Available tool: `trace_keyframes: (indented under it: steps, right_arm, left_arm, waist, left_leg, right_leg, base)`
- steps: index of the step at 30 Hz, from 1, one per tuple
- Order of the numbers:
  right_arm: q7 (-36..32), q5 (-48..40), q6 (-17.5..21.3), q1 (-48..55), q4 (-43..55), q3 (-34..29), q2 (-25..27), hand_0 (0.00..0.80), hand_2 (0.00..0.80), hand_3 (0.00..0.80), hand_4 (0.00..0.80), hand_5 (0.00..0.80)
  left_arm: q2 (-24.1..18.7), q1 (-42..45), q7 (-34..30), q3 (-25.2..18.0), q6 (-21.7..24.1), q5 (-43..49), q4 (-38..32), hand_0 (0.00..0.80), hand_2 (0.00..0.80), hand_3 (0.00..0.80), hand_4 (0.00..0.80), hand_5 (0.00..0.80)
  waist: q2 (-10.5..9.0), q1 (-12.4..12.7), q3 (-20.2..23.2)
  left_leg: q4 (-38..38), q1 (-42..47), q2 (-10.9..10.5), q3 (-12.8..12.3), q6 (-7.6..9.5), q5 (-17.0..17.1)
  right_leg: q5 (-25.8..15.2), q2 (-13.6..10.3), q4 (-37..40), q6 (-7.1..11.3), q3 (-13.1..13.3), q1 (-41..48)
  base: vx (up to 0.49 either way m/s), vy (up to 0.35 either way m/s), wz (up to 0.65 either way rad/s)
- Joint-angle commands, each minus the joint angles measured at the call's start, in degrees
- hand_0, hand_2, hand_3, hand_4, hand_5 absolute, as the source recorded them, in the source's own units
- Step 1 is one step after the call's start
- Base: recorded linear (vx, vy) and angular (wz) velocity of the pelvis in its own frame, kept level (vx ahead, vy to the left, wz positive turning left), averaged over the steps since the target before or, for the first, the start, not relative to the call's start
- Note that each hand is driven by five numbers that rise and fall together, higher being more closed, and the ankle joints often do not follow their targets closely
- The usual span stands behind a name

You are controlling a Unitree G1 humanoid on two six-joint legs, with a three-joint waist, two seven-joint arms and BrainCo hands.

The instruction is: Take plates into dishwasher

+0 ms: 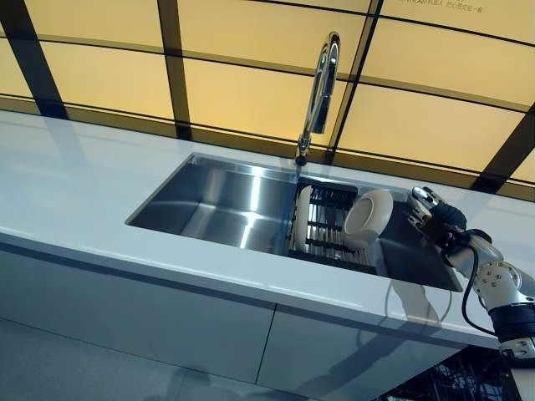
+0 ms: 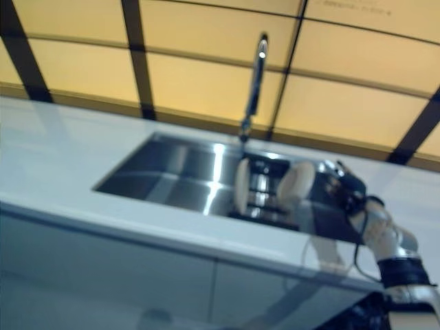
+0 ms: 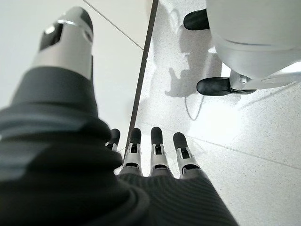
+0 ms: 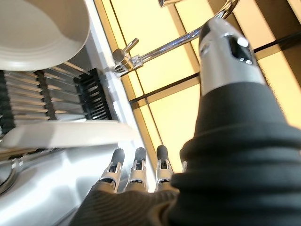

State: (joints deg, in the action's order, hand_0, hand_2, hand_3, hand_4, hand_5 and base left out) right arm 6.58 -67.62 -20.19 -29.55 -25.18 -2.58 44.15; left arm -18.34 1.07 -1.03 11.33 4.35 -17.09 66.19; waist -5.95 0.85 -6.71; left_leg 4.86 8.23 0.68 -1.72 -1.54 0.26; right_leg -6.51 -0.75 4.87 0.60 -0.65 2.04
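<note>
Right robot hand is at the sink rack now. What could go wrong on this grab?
1. The right robot hand is open beside the tilted plate; a push might tip it toward the upright plate.
2. Both plates stand in the dish rack inside the sink, so lifting could knock the rim or the faucet.

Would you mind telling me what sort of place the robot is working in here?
Most likely a kitchen: a steel sink set into a pale counter, a tall tap behind it, and white plates standing in a rack in the sink, with the right hand reaching beside them.
</note>
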Motion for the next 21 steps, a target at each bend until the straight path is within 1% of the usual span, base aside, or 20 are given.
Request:
trace_keyframes:
  steps: [1, 4, 7, 21]
  right_arm:
    - [-1.9, -0.1, 1.1, -2.9, -2.6, -1.6, 3.8, 0.000, 0.000, 0.000, 0.000, 0.000]
    - [-2.3, -0.1, 0.4, -3.5, -5.0, -1.1, 3.7, 0.000, 0.000, 0.000, 0.000, 0.000]
    - [-2.6, 0.4, 0.6, -4.3, -6.8, -0.6, 3.2, 0.000, 0.000, 0.000, 0.000, 0.000]
    - [-3.0, 1.0, -0.6, -6.3, -10.4, 0.2, 2.2, 0.000, 0.000, 0.000, 0.000, 0.000]
  left_arm:
    - [-1.4, -2.4, 0.3, 3.0, 1.6, -0.3, 2.4, 0.000, 0.000, 0.000, 0.000, 0.000]
    - [-1.7, -2.4, 0.4, 3.3, 1.2, -0.2, 2.2, 0.000, 0.000, 0.000, 0.000, 0.000]
    - [-2.1, -2.5, 0.1, 3.5, 1.3, -0.1, 2.5, 0.000, 0.000, 0.000, 0.000, 0.000]
    - [-2.1, -2.3, -0.1, 4.4, 1.0, -0.2, 1.3, 0.000, 0.000, 0.000, 0.000, 0.000]
  waist:
    - [-1.13, 1.1, 1.3]
    - [-1.10, 1.5, 1.1]
    - [-0.88, 1.8, 0.8]
    - [0.02, 2.4, -0.2]
  left_leg:
    - [-0.8, -3.8, -0.5, 0.8, 1.32, 0.1]
    - [-0.7, -4.0, -0.6, 1.1, 1.35, 0.2]
    - [-0.8, -4.0, -0.6, 1.3, 1.43, 0.2]
    - [-1.4, -4.3, -0.9, 1.5, 1.57, 0.2]
  right_leg:
    - [1.7, -3.8, -2.0, 4.37, -2.2, 1.6]
    - [1.7, -3.9, -1.9, 4.40, -2.5, 1.5]
    - [1.7, -3.9, -2.1, 4.36, -2.7, 1.4]
    - [1.9, -4.3, -2.8, 4.37, -2.8, 1.3]
  base:
    - [0.000, 0.000, 0.00]
    - [0.000, 0.000, 0.00]
    - [0.000, 0.000, 0.00]
    - [0.020, -0.002, 0.01]
